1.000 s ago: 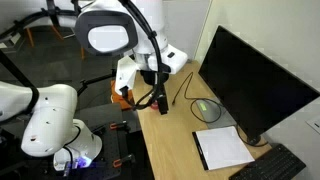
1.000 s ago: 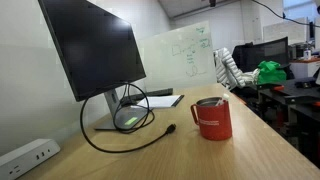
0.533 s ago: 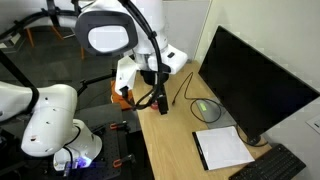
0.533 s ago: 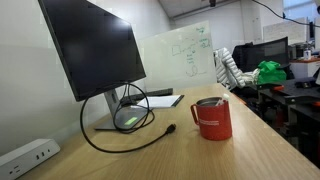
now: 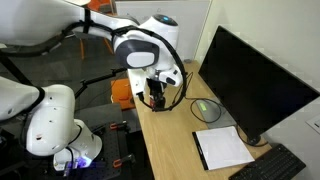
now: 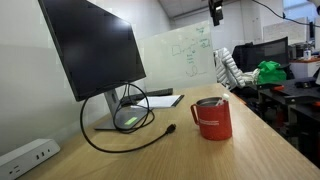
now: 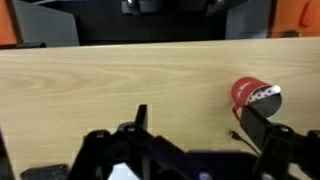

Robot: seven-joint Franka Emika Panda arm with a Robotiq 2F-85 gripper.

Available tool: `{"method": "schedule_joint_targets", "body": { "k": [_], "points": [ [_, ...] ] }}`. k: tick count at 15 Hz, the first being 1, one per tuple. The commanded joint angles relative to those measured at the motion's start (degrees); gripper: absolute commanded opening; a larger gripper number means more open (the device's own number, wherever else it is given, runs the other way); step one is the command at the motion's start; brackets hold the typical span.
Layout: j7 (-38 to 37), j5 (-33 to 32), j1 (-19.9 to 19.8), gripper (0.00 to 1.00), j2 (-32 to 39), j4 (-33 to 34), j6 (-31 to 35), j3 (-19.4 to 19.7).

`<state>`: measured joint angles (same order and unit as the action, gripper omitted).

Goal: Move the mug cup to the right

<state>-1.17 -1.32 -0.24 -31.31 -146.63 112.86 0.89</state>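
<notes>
Mug (image 6: 212, 120) on desk (image 6: 140, 162), end effector (image 5: 156, 100) raised

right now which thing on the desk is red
The mug alone is red; the monitor and the cable are black, and the power strip is white.

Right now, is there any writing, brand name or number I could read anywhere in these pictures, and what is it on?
Nothing here can be read for certain.
Whiteboard: handwritten marks, too small and blurred to read.
Red mug: no readable label.
White paper pad: looks blank.
Monitor: screen dark, no brand legible.
</notes>
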Motion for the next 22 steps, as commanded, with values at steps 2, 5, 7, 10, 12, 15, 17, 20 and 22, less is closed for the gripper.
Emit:
{"method": "schedule_joint_targets", "body": {
  "k": [2, 5, 7, 10, 12, 15, 17, 20, 22],
  "points": [
    [-1.6, 8.6, 2.7, 1.0, 8.0, -2.4, 7.0, -0.8],
    [-2.9, 12.6, 3.8, 1.0, 13.5, -5.9, 16.0, -2.6],
    [-4.2, 14.0, 4.5, 1.0, 17.0, -7.6, 23.3, -3.9],
    [-4.1, 15.9, 6.0, 1.0, 22.3, -8.2, 31.3, -5.4],
    [-4.8, 17.3, 6.8, 1.0, 25.6, -7.8, 35.3, -6.1],
    [-7.9, 16.8, 7.5, 1.0, 30.8, -6.5, 40.2, -7.5],
    [-10.6, 15.8, 8.0, 1.0, 33.8, -5.4, 42.7, -8.3],
    [-14.3, 14.1, 9.3, 1.0, 37.5, -3.2, 44.3, -9.2],
    [-17.0, 12.3, 10.1, 1.0, 39.9, -1.5, 45.7, -9.0]
  ]
}}
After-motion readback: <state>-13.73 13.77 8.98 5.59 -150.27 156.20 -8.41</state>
